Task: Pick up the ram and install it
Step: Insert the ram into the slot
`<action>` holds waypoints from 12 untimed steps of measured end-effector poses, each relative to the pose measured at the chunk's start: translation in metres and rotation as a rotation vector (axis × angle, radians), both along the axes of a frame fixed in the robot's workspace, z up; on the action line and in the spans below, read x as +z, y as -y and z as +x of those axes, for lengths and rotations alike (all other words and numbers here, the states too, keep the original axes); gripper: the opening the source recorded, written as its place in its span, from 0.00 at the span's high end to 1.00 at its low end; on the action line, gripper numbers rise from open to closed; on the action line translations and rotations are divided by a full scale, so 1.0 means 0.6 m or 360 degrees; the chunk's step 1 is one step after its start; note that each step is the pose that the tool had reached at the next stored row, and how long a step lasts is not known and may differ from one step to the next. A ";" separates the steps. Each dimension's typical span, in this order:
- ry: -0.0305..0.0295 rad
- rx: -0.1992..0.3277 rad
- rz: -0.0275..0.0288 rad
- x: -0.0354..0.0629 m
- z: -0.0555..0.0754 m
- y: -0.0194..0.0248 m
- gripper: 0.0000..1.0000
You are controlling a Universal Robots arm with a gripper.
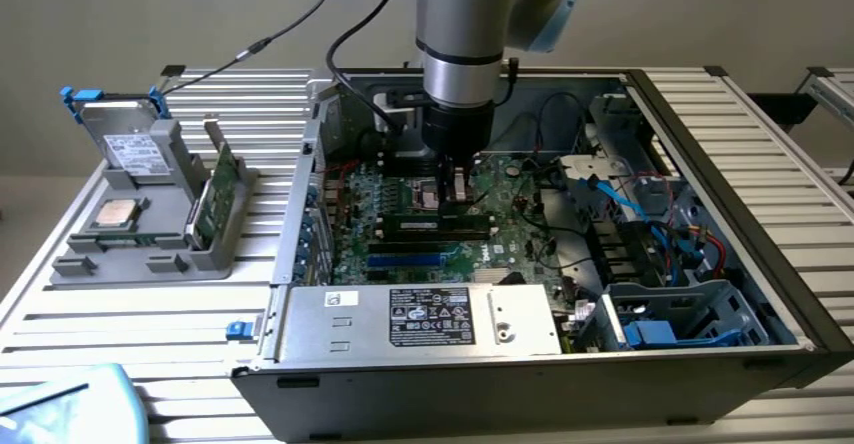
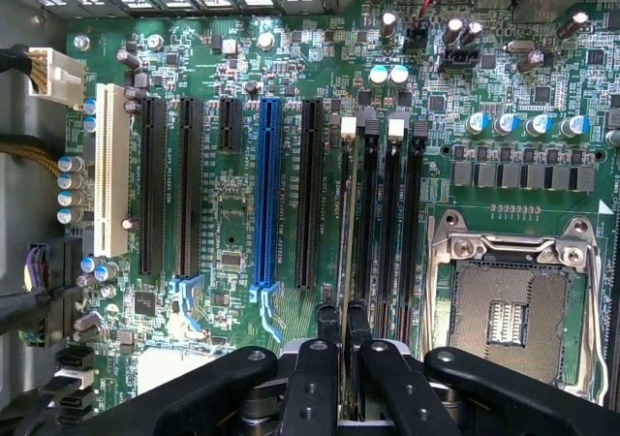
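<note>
Holding one ram (image 2: 346, 223) on edge over the motherboard (image 1: 400, 204), inside the open case.

At the exterior view's left, one grey tray (image 1: 80, 264) carries four parts: one drive with blue clips (image 1: 131, 149), one square silver processor (image 1: 118, 214), one green stick along the front and one green card standing on edge. In the middle of that view the single arm (image 1: 461, 34) reaches down into the computer case (image 1: 787, 294), with its gripper (image 1: 454, 192) low over the board. At the lower right sits one drive cage (image 1: 667, 314). In the wrist view the two fingers (image 2: 315, 378) are nearly closed, pinching the ram's thin edge. The ram stands at the outermost of four black memory slots (image 2: 392, 233), between six expansion slots (image 2: 189, 184) (one white, four black, one blue) and one processor socket (image 2: 509, 305). I cannot tell whether it is seated.
</note>
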State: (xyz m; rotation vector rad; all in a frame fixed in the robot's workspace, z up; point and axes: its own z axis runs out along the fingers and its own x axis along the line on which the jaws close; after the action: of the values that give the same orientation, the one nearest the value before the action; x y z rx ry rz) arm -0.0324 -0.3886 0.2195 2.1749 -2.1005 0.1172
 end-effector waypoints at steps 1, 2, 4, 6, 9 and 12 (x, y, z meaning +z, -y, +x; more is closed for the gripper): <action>-0.00015 0.0000 -0.00005 0.000 0.000 0.0003 0.86; -0.00028 0.0000 -0.00009 0.000 0.000 0.0005 0.86; -0.00067 0.0000 -0.00011 0.001 0.000 0.0009 0.86; -0.00088 0.0000 -0.00012 0.001 0.001 0.0010 0.86; -0.00093 0.0000 -0.00016 0.001 0.002 0.0011 0.86; -0.00094 0.0000 -0.00019 0.001 0.004 0.0012 0.86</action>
State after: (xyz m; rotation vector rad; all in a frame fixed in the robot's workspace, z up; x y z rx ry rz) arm -0.0303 -0.3893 0.2201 2.1718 -2.0969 0.1119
